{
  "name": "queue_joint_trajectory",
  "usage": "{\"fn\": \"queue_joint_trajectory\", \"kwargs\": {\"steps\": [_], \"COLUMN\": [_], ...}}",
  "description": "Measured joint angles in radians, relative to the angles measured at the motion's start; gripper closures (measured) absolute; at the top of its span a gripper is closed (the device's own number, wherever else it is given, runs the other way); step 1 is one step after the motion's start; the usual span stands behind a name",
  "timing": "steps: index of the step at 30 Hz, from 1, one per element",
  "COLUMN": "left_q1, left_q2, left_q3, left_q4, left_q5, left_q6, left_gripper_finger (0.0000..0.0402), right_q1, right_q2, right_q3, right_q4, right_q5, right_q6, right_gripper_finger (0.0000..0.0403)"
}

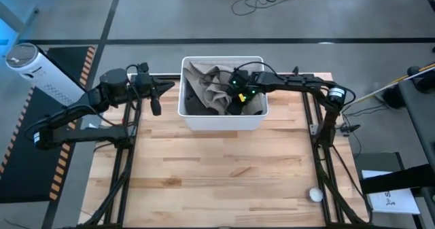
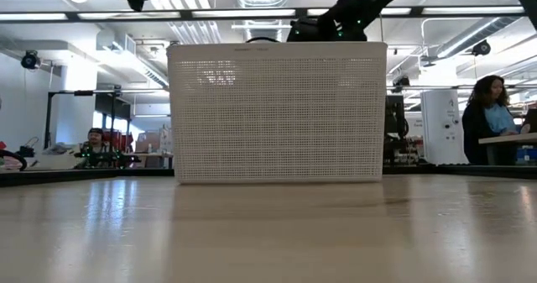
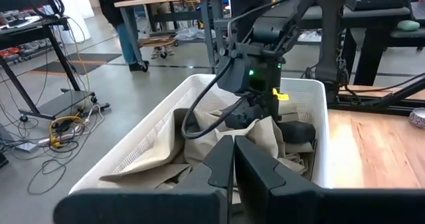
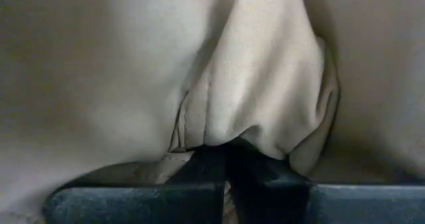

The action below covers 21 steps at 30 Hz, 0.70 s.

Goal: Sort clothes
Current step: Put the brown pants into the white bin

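Clothes of soft beige-tan and darker fabric (image 1: 216, 87) are lying heaped inside the white rectangular perforated plastic basket (image 1: 221, 122), which is sitting at the far middle of the pale wooden table (image 1: 224, 174). The right gripper (image 1: 238, 101) is reaching down into the heap, and its wrist view is showing its fingers closing on a bunched fold of the beige-tan garment (image 4: 265, 84). The left gripper (image 1: 155, 98) is waiting just beside the basket's left wall, its fingers pressed together on nothing. Judging by this, the picking step is in hand; next the right arm is going to need a straight lift clear of the rim, without dragging neighbouring garments or tipping the basket.
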Motion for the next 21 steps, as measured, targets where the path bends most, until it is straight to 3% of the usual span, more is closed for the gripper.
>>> {"fn": "queue_joint_trajectory", "kwargs": {"steps": [13, 18, 21], "left_q1": [0.0, 0.0, 0.0], "left_q2": [0.0, 0.0, 0.0], "left_q3": [0.0, 0.0, 0.0], "left_q4": [0.002, 0.011, 0.014], "left_q5": [0.0, 0.0, 0.0], "left_q6": [0.003, 0.001, 0.001], "left_gripper_finger": [0.0402, 0.0401, 0.0402], "right_q1": [0.01, 0.014, 0.013], "right_q2": [-0.184, -0.209, -0.196], "right_q3": [0.226, 0.258, 0.253], "right_q4": [-0.105, -0.07, -0.023], "right_q5": [0.034, 0.16, 0.177], "right_q6": [-0.036, -0.079, -0.093], "right_gripper_finger": [0.0403, 0.0403, 0.0403]}}
